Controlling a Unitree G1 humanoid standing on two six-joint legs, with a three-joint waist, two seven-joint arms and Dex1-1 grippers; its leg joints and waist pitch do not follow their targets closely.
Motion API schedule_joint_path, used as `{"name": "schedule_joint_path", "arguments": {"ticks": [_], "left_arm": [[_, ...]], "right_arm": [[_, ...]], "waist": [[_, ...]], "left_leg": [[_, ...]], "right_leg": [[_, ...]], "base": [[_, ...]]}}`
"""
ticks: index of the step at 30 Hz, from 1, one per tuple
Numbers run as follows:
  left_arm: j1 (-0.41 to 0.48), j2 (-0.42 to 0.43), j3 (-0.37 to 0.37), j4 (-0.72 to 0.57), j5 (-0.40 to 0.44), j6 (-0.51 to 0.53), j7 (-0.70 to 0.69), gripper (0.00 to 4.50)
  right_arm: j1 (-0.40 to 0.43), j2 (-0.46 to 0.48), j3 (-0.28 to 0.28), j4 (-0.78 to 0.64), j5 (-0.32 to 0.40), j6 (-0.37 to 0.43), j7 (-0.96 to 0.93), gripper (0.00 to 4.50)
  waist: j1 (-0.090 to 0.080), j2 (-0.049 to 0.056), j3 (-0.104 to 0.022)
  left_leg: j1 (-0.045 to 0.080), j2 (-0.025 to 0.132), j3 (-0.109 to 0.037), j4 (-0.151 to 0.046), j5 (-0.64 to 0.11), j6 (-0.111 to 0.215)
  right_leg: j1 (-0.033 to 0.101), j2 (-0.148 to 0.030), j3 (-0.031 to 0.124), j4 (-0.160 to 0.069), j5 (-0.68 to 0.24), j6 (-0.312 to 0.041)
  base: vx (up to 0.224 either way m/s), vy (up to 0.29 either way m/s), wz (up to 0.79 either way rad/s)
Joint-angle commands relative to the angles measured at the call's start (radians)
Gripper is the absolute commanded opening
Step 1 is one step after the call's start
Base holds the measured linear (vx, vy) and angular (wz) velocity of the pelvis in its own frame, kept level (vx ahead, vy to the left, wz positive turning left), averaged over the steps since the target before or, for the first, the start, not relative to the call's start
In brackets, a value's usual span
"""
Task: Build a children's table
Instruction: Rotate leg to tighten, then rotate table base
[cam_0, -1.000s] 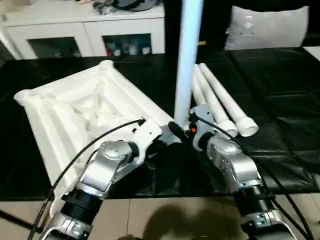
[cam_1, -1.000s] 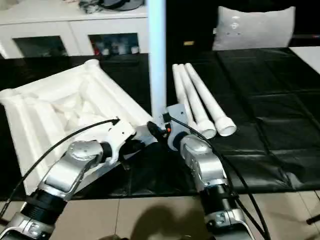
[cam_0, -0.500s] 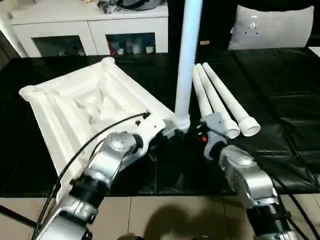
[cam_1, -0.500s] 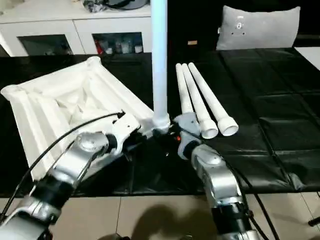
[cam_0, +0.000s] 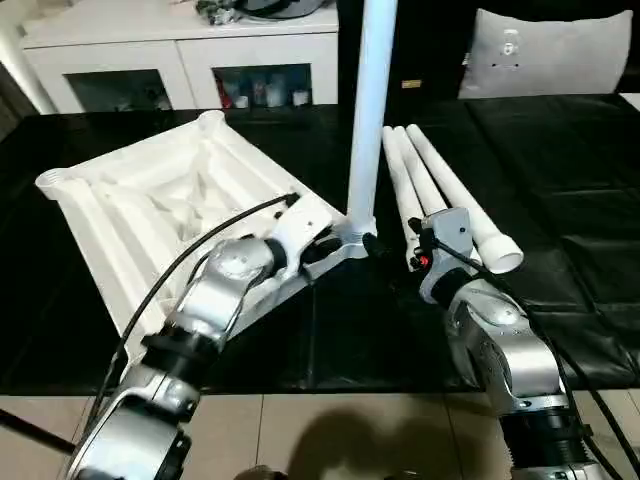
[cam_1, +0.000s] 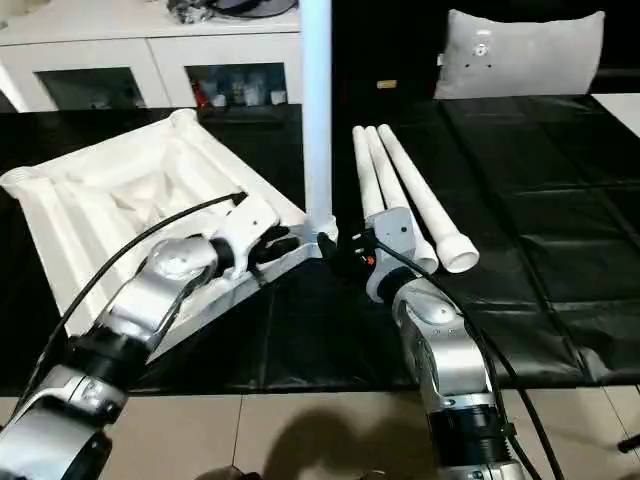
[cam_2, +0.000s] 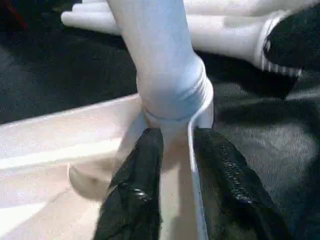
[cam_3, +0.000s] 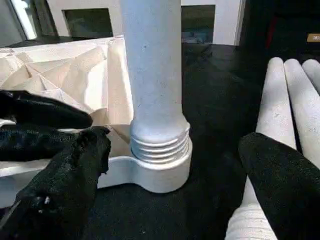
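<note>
White square table top (cam_0: 190, 215) lies underside up on the black mat (cam_0: 560, 170), diagonal ribs showing; one tapered leg (cam_0: 370, 110) stands upright in its near-right corner socket (cam_3: 157, 172) (threads visible at the base). Three more legs (cam_0: 440, 195) lie side by side to the right. My left gripper (cam_2: 175, 150) sits narrowly parted at the socket rim; my right gripper (cam_3: 170, 180) is spread wide around the leg, apart from it.

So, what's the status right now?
Right gripper open beside upright leg. Left gripper at its corner socket. Three legs lying spare. Nothing in the way.
</note>
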Motion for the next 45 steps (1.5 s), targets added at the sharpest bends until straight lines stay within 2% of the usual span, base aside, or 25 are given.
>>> {"name": "schedule_joint_path", "arguments": {"ticks": [1,2,4,6,8,9,10,11,12,13,14,15,16,19,20,22,24,25,27,28,30,31,36,41,45], "left_arm": [[0.035,0.032,0.044,-0.096,-0.023,0.060,-0.001,1.41],[0.036,0.034,0.045,-0.099,-0.023,0.062,-0.001,1.41],[0.049,0.047,0.051,-0.126,-0.024,0.073,0.002,1.41],[0.089,0.096,0.088,-0.200,-0.010,0.119,0.031,1.41],[0.105,0.117,0.105,-0.230,-0.007,0.140,0.037,1.41],[0.132,0.162,0.136,-0.280,0.013,0.185,0.053,1.24],[0.136,0.170,0.141,-0.288,0.018,0.192,0.057,1.12],[0.140,0.178,0.145,-0.296,0.023,0.200,0.061,1.04],[0.148,0.201,0.153,-0.307,0.040,0.220,0.070,1.01],[0.156,0.236,0.165,-0.309,0.070,0.237,0.092,0.78],[0.158,0.246,0.167,-0.309,0.079,0.242,0.098,0.67],[0.169,0.297,0.178,-0.308,0.119,0.268,0.129,0.61],[0.171,0.303,0.180,-0.309,0.122,0.270,0.133,0.58],[0.186,0.368,0.210,-0.292,0.161,0.299,0.175,0.33],[0.191,0.390,0.216,-0.285,0.177,0.302,0.188,0.15],[0.216,0.445,0.213,-0.275,0.208,0.319,0.181,0.11],[0.226,0.460,0.211,-0.279,0.214,0.335,0.179,0.05],[0.236,0.470,0.211,-0.282,0.214,0.347,0.175,0.05],[0.254,0.489,0.208,-0.291,0.214,0.380,0.160,0.05],[0.260,0.498,0.205,-0.293,0.214,0.392,0.150,0.05],[0.273,0.509,0.193,-0.301,0.198,0.413,0.112,0.05],[0.277,0.509,0.190,-0.306,0.187,0.424,0.094,0.05],[0.341,0.559,0.101,-0.382,0.152,0.501,-0.076,0.05],[0.383,0.590,0.050,-0.468,0.093,0.503,-0.204,0.05],[0.389,0.585,0.041,-0.506,0.038,0.485,-0.272,0.05]], "right_arm": [[0.002,-0.001,0.027,-0.027,0.019,0.001,0.034,4.50],[0.003,-0.001,0.028,-0.027,0.019,0.002,0.035,4.50],[0.008,-0.003,0.037,-0.031,0.020,0.004,0.042,4.50],[0.025,-0.007,0.075,-0.043,0.010,0.008,0.060,4.50],[0.029,-0.007,0.087,-0.046,0.005,0.013,0.065,4.50],[0.033,-0.007,0.107,-0.042,-0.007,0.025,0.075,4.50],[0.033,-0.007,0.111,-0.040,-0.009,0.027,0.077,4.50],[0.034,-0.007,0.114,-0.039,-0.012,0.028,0.079,4.50],[0.032,-0.007,0.122,-0.033,-0.014,0.037,0.085,4.50],[0.027,-0.010,0.137,-0.021,-0.025,0.039,0.089,4.50],[0.025,-0.010,0.141,-0.017,-0.027,0.041,0.090,4.50],[0.015,-0.013,0.163,0.004,-0.040,0.050,0.093,4.50],[0.014,-0.013,0.166,0.006,-0.042,0.050,0.092,4.50],[-0.007,-0.007,0.186,0.037,-0.055,0.061,0.088,4.50],[-0.013,-0.005,0.191,0.046,-0.058,0.071,0.087,4.50],[-0.028,-0.005,0.213,0.076,-0.081,0.097,0.087,4.50],[-0.033,-0.003,0.218,0.089,-0.087,0.100,0.081,4.50],[-0.042,0.001,0.220,0.107,-0.091,0.092,0.075,4.50],[-0.063,0.015,0.217,0.147,-0.101,0.071,0.054,4.50],[-0.075,0.021,0.213,0.164,-0.103,0.065,0.044,4.50],[-0.101,0.036,0.205,0.199,-0.107,0.056,0.032,4.50],[-0.110,0.040,0.206,0.212,-0.107,0.053,0.030,4.50],[-0.153,0.069,0.215,0.296,-0.111,0.028,0.031,4.50],[-0.196,0.091,0.228,0.402,-0.126,-0.002,0.029,4.50],[-0.215,0.099,0.227,0.447,-0.127,-0.019,0.028,4.50]], "waist": [[0.005,-0.016,-0.066],[0.006,-0.015,-0.066],[0.004,-0.013,-0.065],[0.007,-0.010,-0.064],[0.005,-0.011,-0.065],[0.003,-0.018,-0.063],[0.003,-0.015,-0.064],[0.002,-0.010,-0.061],[0.001,-0.011,-0.059],[0.002,-0.015,-0.058],[0.006,-0.010,-0.059],[0.005,-0.008,-0.059],[0.002,-0.008,-0.058],[0.002,-0.009,-0.062],[0.002,-0.013,-0.061],[0.005,-0.008,-0.063],[0.002,-0.004,-0.060],[0.005,-0.002,-0.061],[0.005,-0.001,-0.060],[0.006,0.004,-0.061],[0.002,0.001,-0.060],[0.003,0.003,-0.060],[0.002,0.008,-0.062],[0.002,0.007,-0.058],[0.000,0.002,-0.056]], "left_leg": [[0.011,0.047,-0.018,-0.062,-0.157,0.060],[0.009,0.050,-0.021,-0.063,-0.152,0.060],[0.011,0.048,-0.019,-0.062,-0.154,0.062],[0.012,0.051,-0.021,-0.065,-0.162,0.055],[0.011,0.050,-0.021,-0.065,-0.159,0.052],[0.012,0.048,-0.019,-0.066,-0.163,0.053],[0.010,0.050,-0.022,-0.067,-0.160,0.050],[0.013,0.048,-0.020,-0.067,-0.174,0.049],[0.014,0.048,-0.019,-0.069,-0.193,0.044],[0.017,0.048,-0.020,-0.071,-0.206,0.037],[0.019,0.049,-0.022,-0.071,-0.211,0.032],[0.018,0.049,-0.023,-0.072,-0.220,0.023],[0.018,0.048,-0.023,-0.074,-0.225,0.021],[0.016,0.046,-0.024,-0.071,-0.202,0.015],[0.016,0.045,-0.023,-0.071,-0.201,0.017],[0.018,0.046,-0.025,-0.071,-0.195,0.016],[0.019,0.047,-0.025,-0.073,-0.214,0.008],[0.023,0.048,-0.024,-0.072,-0.226,0.002],[0.021,0.048,-0.025,-0.075,-0.237,-0.004],[0.021,0.048,-0.025,-0.074,-0.242,-0.007],[0.021,0.047,-0.027,-0.076,-0.260,-0.015],[0.023,0.047,-0.027,-0.075,-0.263,-0.018],[0.023,0.049,-0.028,-0.077,-0.255,-0.019],[0.026,0.049,-0.025,-0.077,-0.286,-0.023],[0.025,0.048,-0.025,-0.080,-0.292,-0.028]], "right_leg": [[0.056,-0.081,0.045,-0.075,-0.173,-0.186],[0.059,-0.084,0.046,-0.072,-0.165,-0.189],[0.053,-0.079,0.045,-0.075,-0.169,-0.185],[0.052,-0.079,0.045,-0.074,-0.173,-0.183],[0.053,-0.078,0.045,-0.069,-0.155,-0.185],[0.050,-0.076,0.045,-0.072,-0.162,-0.183],[0.054,-0.079,0.045,-0.067,-0.159,-0.184],[0.047,-0.076,0.045,-0.073,-0.183,-0.179],[0.046,-0.075,0.046,-0.077,-0.214,-0.172],[0.045,-0.074,0.046,-0.079,-0.240,-0.164],[0.043,-0.076,0.047,-0.077,-0.244,-0.163],[0.041,-0.074,0.047,-0.076,-0.246,-0.158],[0.042,-0.073,0.047,-0.077,-0.243,-0.156],[0.043,-0.073,0.047,-0.070,-0.187,-0.167],[0.043,-0.073,0.048,-0.071,-0.184,-0.168],[0.043,-0.075,0.048,-0.068,-0.173,-0.169],[0.040,-0.074,0.048,-0.069,-0.180,-0.175],[0.038,-0.076,0.049,-0.070,-0.186,-0.177],[0.039,-0.076,0.049,-0.070,-0.185,-0.180],[0.038,-0.077,0.050,-0.069,-0.183,-0.182],[0.038,-0.078,0.050,-0.070,-0.192,-0.186],[0.039,-0.079,0.050,-0.070,-0.193,-0.187],[0.039,-0.080,0.050,-0.063,-0.140,-0.206],[0.038,-0.079,0.051,-0.066,-0.163,-0.219],[0.039,-0.078,0.051,-0.068,-0.192,-0.209]], "base": [[0.000,0.000,0.00],[0.000,0.000,0.00],[0.000,0.000,0.00],[0.000,0.000,0.00],[0.000,0.000,0.00],[0.000,0.000,0.00],[0.000,0.000,0.00],[0.000,0.000,0.00],[0.000,0.000,0.00],[0.000,0.000,0.00],[0.000,0.000,0.00],[0.000,0.000,0.00],[0.000,0.000,0.00],[0.000,0.000,0.00],[0.000,0.000,0.00],[0.000,0.000,0.00],[0.000,0.000,0.00],[0.000,0.000,0.00],[0.000,0.000,0.00],[0.000,0.000,0.00],[0.000,0.000,0.00],[0.000,0.000,0.00],[0.000,0.000,0.00],[0.000,0.000,0.00],[0.000,0.000,0.00]]}}
